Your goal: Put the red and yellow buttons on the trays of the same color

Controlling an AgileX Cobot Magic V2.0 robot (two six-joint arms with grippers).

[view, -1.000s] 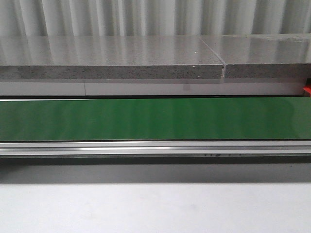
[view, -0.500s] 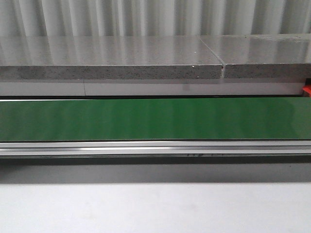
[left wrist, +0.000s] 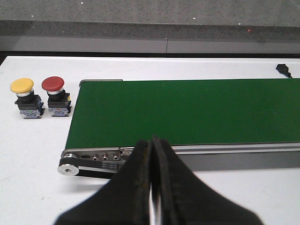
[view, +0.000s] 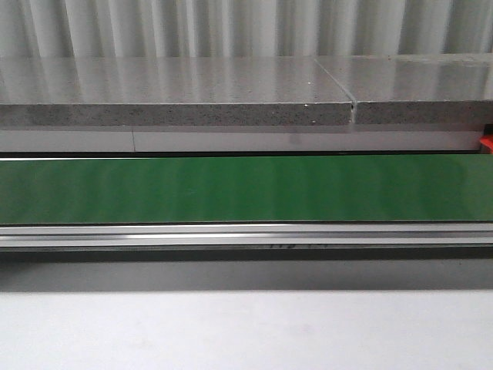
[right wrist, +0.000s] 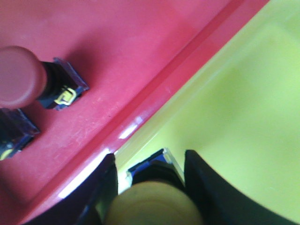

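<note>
Right gripper (right wrist: 149, 187), clamped on the yellow button (right wrist: 152, 204) above the yellow tray (right wrist: 243, 117) beside the red tray's rim (right wrist: 154, 101): lower well inside, upright, then release gently.

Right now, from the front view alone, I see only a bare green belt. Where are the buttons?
Observer: In the left wrist view, a loose yellow button and a loose red button stand on the white table, beside the belt end.
Operator: And the right arm?
Observer: The right gripper grips a held yellow button over the yellow tray.
Operator: Red tray?
Observer: The red tray holds a placed red button.
</note>
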